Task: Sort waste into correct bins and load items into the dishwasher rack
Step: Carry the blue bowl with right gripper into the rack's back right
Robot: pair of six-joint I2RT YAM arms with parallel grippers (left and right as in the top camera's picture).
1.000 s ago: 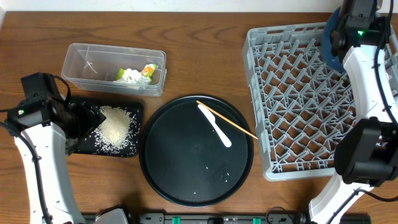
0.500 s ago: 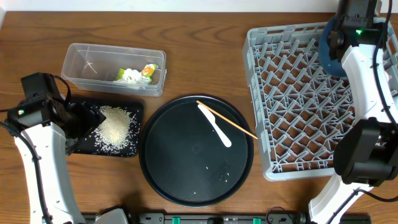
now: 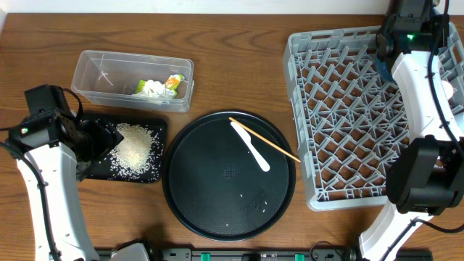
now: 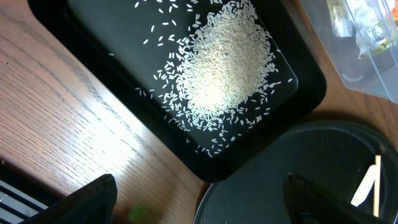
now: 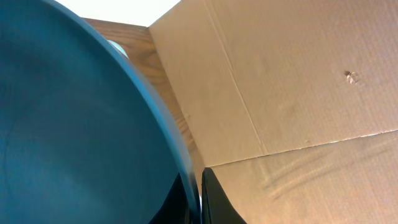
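1. Right gripper [image 5: 200, 193] is clamped on the rim of the blue plate [image 3: 380, 69], up over the far right corner of the dish rack [image 3: 341, 109]. The plate is not seated yet.
2. Risk: it's an edge-only pinch. The plate may pivot or slip in the fingers on the way down, clip the pegs or the rack wall, and end up flat instead of slotted.
3. Left gripper [image 4: 199, 196] has its jaws wide apart and nothing in them, hanging over the near edge of the black tray [image 4: 309, 87] holding the rice [image 4: 224, 68]. Dropping here would scatter grains onto the table.
4. Spoon [image 3: 252, 148] and chopstick [image 3: 272, 145] lie on the round tray [image 3: 217, 188]. The chopstick is thin, so it's a likely missed grab.
5. Versus a second ago: the right arm has shifted slightly left and less of the plate shows. Left arm and everything else unchanged.
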